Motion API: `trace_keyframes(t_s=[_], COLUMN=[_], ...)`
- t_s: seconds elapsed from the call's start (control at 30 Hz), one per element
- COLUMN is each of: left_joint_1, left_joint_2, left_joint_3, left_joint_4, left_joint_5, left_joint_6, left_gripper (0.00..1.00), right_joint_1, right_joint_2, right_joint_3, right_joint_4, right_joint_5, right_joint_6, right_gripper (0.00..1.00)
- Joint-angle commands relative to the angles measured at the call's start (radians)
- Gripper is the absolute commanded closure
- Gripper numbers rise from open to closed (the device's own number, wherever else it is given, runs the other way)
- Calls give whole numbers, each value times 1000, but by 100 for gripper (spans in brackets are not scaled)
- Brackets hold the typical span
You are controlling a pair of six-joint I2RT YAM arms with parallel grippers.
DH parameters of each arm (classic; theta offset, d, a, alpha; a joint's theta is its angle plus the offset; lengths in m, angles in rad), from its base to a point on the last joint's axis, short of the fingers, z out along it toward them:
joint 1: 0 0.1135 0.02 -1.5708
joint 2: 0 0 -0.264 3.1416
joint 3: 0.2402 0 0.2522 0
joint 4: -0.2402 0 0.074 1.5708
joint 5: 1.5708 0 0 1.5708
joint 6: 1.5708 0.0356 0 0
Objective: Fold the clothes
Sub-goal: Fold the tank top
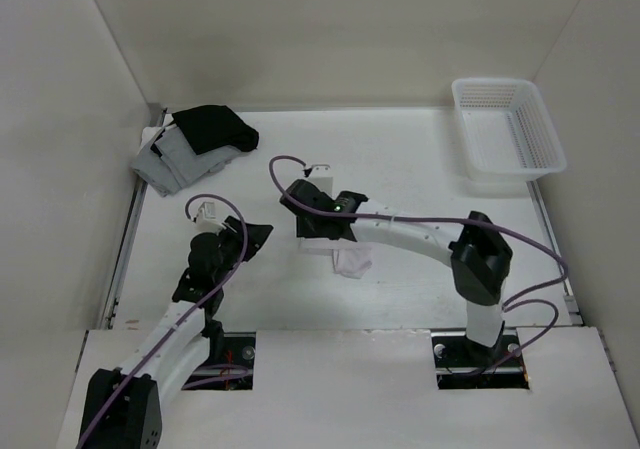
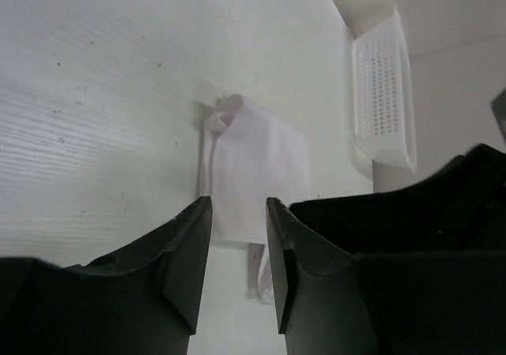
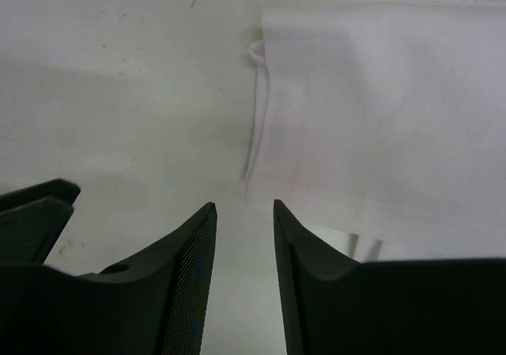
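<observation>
**Item 1, right gripper**. The jaws stand apart with nothing between them. It hovers low over the table, its tips just short of the near left edge of the white garment, and is not seen to touch it.

**Item 2, left gripper**. The jaws stand apart and hold nothing. It sits left of the garment and faces it across bare tabletop.

**Item 3, white garment.** It lies folded into a compact flat packet at mid-table, between the two grippers and nearer the right one. In the overhead view the right arm crosses directly above it and hides most of it. Only a bunched end and a thin strip show below the forearm.

**Item 4, surroundings.**
- A purple cable loops along the right arm.
- A white mesh basket stands at the far right corner, well apart from the garment.
- A black garment lies at the far left, resting partly on a grey folded garment. Both are well apart from the packet.
- Pale walls close the left, far and right sides.

**Item 5, lie of the garment.** The long axis seems to run roughly left to right across the table. In the left wrist view a rolled, raised fold marks the end farther from the left gripper, and a small loose tail trails from the nearer end. One side edge shows a narrow doubled hem in the right wrist view.
</observation>
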Motion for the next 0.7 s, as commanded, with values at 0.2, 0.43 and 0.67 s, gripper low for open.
trace_keyframes(t_s=[0.2,0.43,0.67], left_joint_1=[-4,-56,-132], left_joint_2=[40,75,159], left_joint_3=[-7,41,131], left_joint_4=[62,-10,-151], left_joint_5=[37,-35,-219], left_joint_6=[12,98,219], left_gripper=[67,78,80], right_joint_1=[29,20,-200], right_joint_2=[-432,-835,-1220], right_joint_3=[-362,-814,-1137], right_joint_4=[183,416,479], right_joint_5=[47,98,36], right_joint_6=[10,42,67], right_gripper=[90,100,86])
